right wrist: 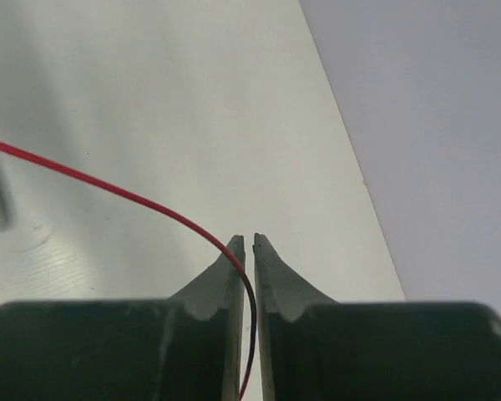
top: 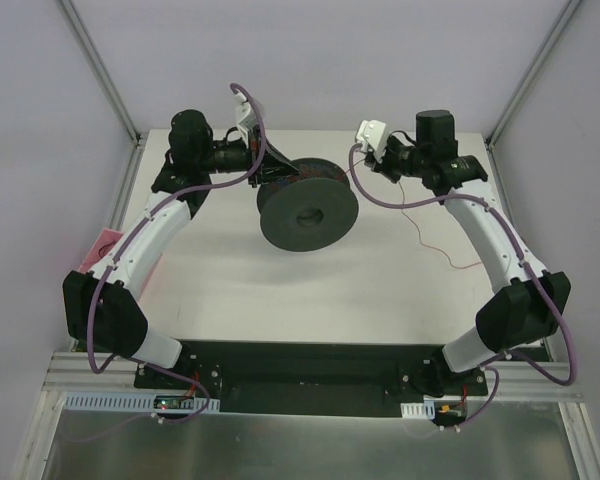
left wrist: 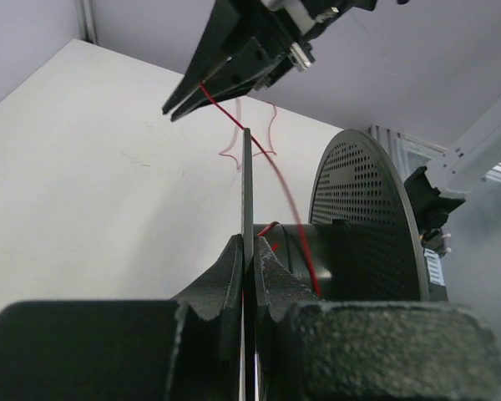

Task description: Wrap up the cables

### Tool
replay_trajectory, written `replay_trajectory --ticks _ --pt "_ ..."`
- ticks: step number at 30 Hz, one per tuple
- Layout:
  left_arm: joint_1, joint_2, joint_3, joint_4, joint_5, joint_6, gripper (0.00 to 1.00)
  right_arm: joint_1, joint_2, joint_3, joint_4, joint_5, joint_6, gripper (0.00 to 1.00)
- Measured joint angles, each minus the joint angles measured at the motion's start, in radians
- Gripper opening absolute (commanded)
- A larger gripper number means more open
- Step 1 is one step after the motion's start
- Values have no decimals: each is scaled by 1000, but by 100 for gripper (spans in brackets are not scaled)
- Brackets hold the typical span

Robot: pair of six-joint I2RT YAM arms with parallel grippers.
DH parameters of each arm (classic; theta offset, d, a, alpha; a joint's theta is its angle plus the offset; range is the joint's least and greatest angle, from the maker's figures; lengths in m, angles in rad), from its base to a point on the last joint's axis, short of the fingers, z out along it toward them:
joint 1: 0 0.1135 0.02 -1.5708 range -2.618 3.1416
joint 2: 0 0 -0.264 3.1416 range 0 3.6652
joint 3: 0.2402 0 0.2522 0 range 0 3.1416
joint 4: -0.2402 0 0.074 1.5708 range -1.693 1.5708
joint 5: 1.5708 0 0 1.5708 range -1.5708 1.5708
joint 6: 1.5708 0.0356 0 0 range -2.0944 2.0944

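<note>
Above the far half of the desk, your black spool is held in the air between the two arms, one round flange turned up toward the overhead camera. Your left claw is at the spool's left side, its fingers pressed together on the thin edge of one flange. The other, perforated flange stands just beyond it in the left wrist view.

To the right of the spool, your right claw is closed down to a sliver, with the red wire running through that sliver and held between the fingers. From there the wire stretches in the air across to the spool's dark core, where a turn or so appears to lie already, though the view is too tight for you to count. Behind the right claw, the loose remainder trails in slack curves over the desk, right of the spool.
</note>
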Motion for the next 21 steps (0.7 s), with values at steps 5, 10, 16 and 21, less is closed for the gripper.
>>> replay_trajectory --ticks 5,10,16,21 --pt "30 2 11 78 22 -164 0 -66 22 0 10 8 47 14" --pt "74 21 77 187 -9 -364 0 -82 32 -43 33 8 69 14" --pt "117 29 171 207 -79 -452 0 -123 54 -152 71 6 106 12" --pt "124 29 225 151 -188 -496 0 -163 115 -204 130 -36 192 0"
